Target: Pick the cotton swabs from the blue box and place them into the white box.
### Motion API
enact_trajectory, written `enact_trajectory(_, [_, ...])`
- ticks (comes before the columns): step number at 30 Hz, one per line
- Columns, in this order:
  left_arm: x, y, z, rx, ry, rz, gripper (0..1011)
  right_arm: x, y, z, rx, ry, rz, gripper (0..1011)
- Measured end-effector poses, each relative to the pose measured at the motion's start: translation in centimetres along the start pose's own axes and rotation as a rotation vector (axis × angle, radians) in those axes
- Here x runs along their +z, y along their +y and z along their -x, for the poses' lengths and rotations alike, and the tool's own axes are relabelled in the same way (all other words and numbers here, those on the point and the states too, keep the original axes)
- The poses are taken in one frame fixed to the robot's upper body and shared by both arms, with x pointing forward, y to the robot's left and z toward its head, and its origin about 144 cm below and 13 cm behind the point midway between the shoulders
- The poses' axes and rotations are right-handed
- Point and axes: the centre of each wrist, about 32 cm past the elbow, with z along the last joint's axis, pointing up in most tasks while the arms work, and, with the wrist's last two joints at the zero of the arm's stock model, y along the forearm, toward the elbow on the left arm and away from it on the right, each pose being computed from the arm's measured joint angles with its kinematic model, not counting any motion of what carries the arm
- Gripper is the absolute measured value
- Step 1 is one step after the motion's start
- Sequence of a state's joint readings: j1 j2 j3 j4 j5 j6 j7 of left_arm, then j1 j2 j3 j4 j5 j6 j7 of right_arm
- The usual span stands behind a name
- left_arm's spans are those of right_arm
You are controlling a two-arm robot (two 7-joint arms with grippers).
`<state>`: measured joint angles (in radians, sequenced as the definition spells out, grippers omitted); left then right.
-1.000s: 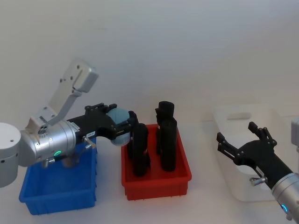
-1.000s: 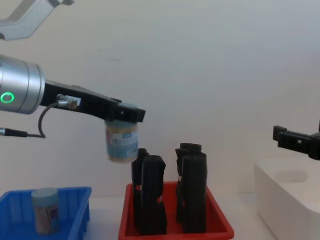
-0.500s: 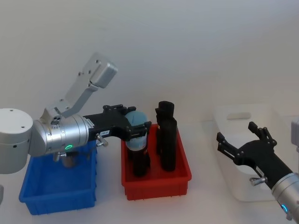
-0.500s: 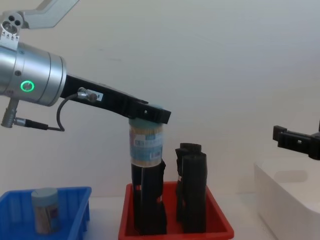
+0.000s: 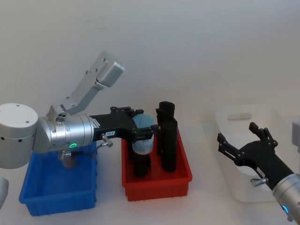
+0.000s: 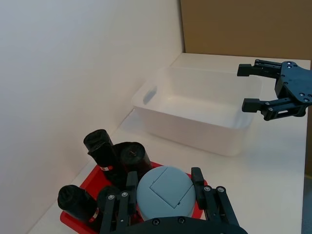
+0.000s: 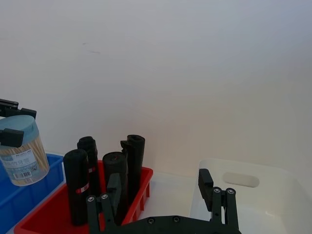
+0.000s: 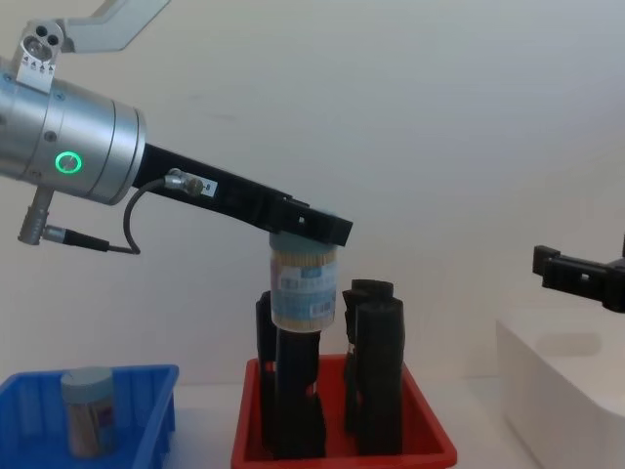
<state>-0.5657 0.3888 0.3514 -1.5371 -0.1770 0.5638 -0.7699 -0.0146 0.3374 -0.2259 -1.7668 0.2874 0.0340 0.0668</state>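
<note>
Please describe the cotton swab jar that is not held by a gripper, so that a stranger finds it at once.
Find the blue box on the robot's left, beside the red tray. One small clear jar with a pale grey lid stands upright inside it. A second jar hangs from the fingers of the left gripper above the tray; this one rests in the box.

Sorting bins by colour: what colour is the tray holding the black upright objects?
The tray is red, clearest in the head view.
</note>
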Motion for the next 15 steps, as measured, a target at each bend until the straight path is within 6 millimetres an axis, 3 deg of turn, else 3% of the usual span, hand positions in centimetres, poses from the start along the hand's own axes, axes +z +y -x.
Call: enact_trajectory(15, [0.18,-0.21,-0.12,-0.021,0.003,-0.005,669,-0.20,0.29,-0.43,0.084,-0.020,0.019,1001])
